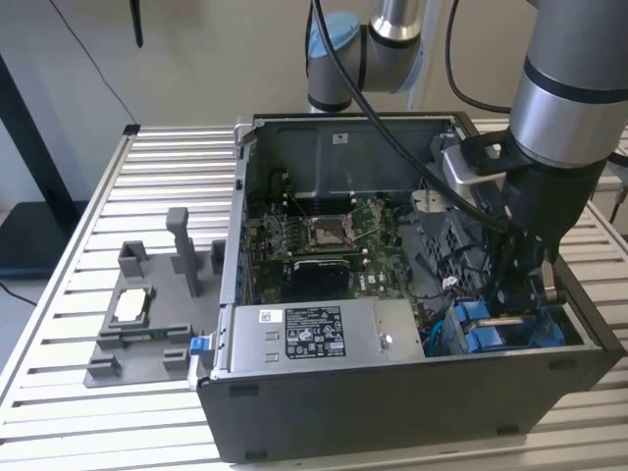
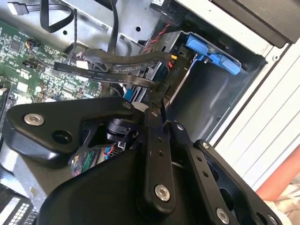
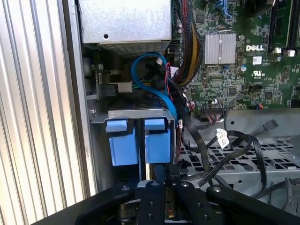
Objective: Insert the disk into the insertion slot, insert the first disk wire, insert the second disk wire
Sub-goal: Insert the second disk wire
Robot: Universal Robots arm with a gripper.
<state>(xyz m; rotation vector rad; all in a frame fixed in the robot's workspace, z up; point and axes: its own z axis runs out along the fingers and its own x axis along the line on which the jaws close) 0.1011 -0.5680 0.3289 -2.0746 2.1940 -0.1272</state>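
PC case [image 1: 392, 402] open on slatted table [image 1: 59, 294]. Gripper [image 1: 520, 294] lowered inside case at insertion slot [image 3: 136, 114]. Disk [image 3: 138, 140] seated in slot, blue carrier tabs exposed. Fingers pinched together on black wire [image 2: 117, 70].

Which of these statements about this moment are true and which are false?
1. The disk, in its blue carrier, sits in the insertion slot. True.
2. The gripper hangs over the grey fixture. False: it is down inside the PC case, close to the disk.
3. The PC case lies open on a slatted metal table. True.
4. The grey fixture stands at the exterior view's right of the case. False: it stands at that view's left.
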